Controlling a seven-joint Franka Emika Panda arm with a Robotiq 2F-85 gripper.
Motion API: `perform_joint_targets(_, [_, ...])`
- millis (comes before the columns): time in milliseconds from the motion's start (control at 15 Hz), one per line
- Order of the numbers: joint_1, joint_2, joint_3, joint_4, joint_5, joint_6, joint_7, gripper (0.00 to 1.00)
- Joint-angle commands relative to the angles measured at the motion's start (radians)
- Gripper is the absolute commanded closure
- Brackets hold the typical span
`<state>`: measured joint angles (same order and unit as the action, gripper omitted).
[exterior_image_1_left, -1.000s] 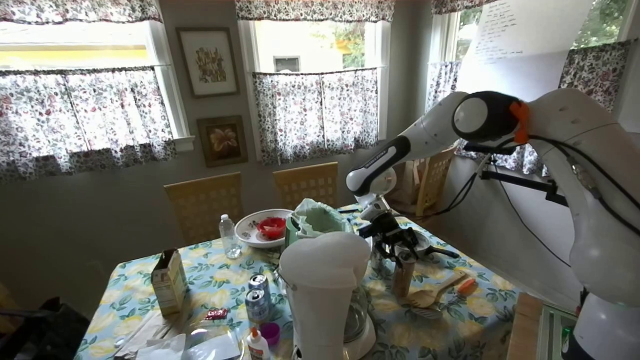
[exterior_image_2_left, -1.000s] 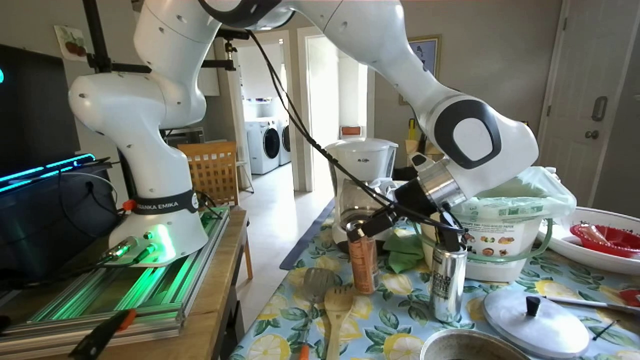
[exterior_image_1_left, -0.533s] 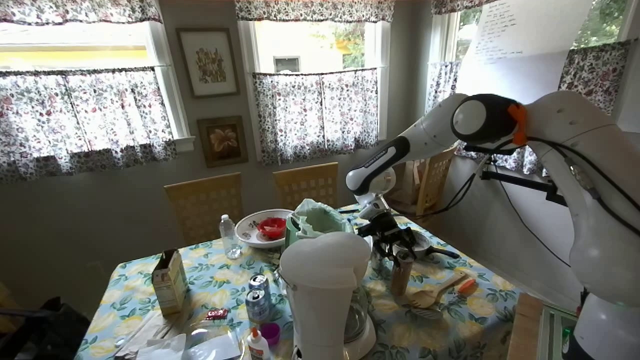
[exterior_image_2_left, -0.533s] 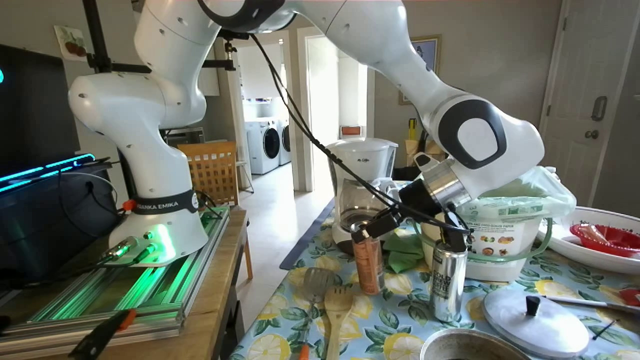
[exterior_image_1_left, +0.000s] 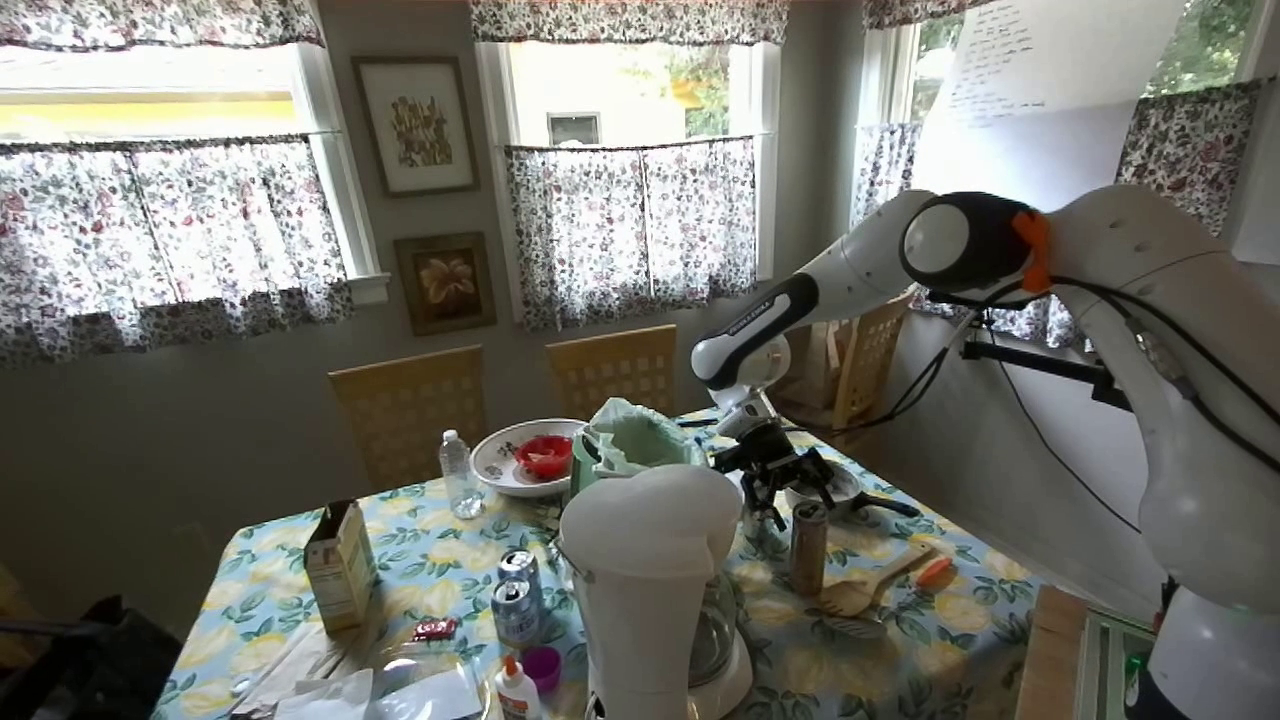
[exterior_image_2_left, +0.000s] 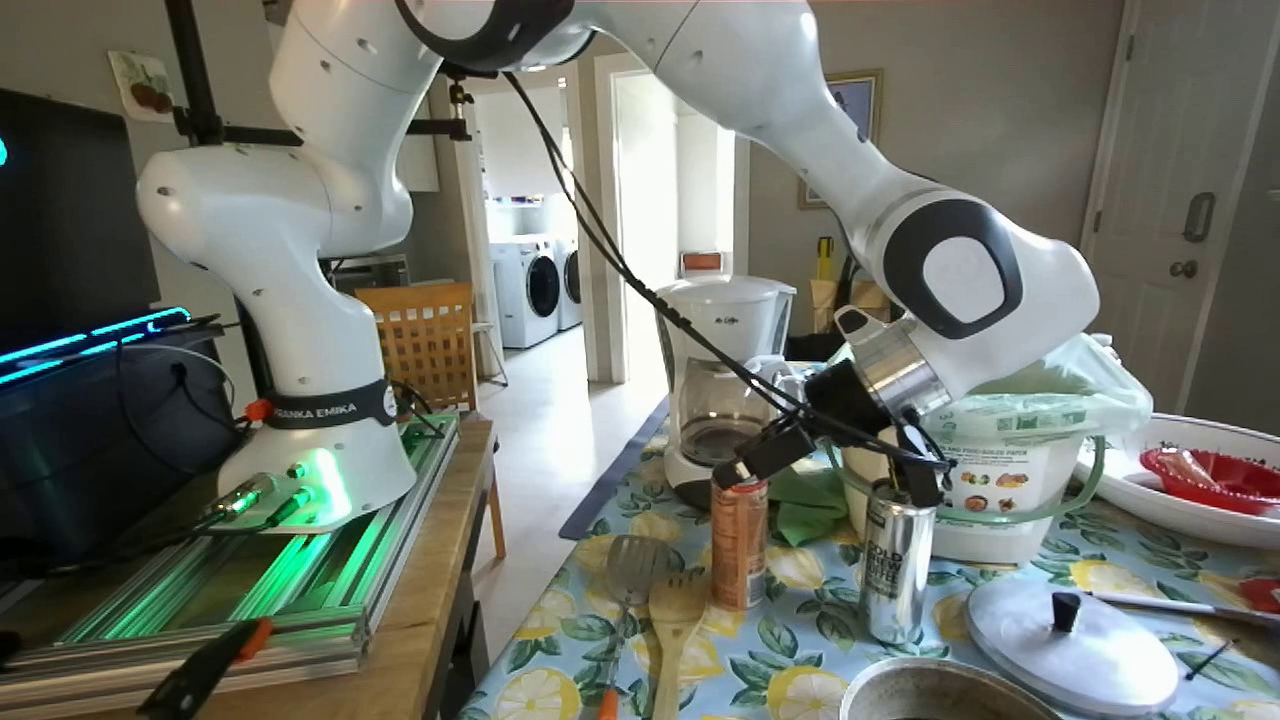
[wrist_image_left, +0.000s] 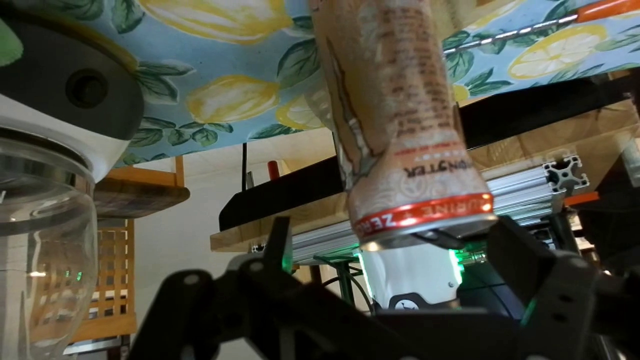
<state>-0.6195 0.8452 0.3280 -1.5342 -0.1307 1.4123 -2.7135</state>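
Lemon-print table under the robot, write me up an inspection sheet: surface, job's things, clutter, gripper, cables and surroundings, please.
Surface: lemon-print cloth; spills, nothing seen.
Job's things: orange can, upright on the cloth.
Clutter: silver can, upright; spatula, wooden fork, pan, lid beside the pan; coffee maker, box, bottle.
Gripper: open, close by the orange can's top; cannot tell if it touches.
Cables: black, hanging loosely between arm and gripper; snags, nothing seen.
Surroundings: chairs, curtains.
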Motion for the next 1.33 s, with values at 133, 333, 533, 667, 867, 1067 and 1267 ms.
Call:
perform_joint_targets(133, [-0.028, 0.001, 0.024, -0.004, -0.011, 0.004, -0.034, 0.00])
perform_joint_targets(333, [-0.041, -0.018, 0.031, -0.025, -0.006, 0.008, -0.033, 0.00])
perform_joint_targets(533, [-0.054, -0.045, 0.035, -0.056, 0.007, 0.021, -0.031, 0.00])
perform_joint_targets(667, [-0.063, -0.062, 0.036, -0.071, 0.011, 0.027, -0.026, 0.00])
perform_joint_targets(867, [-0.077, -0.090, 0.038, -0.100, 0.015, 0.040, -0.023, 0.00])
perform_joint_targets(1067, [-0.092, -0.133, 0.043, -0.139, 0.015, 0.065, -0.022, 0.00])
perform_joint_targets(1267, [-0.105, -0.207, 0.053, -0.209, 0.008, 0.137, -0.017, 0.00])
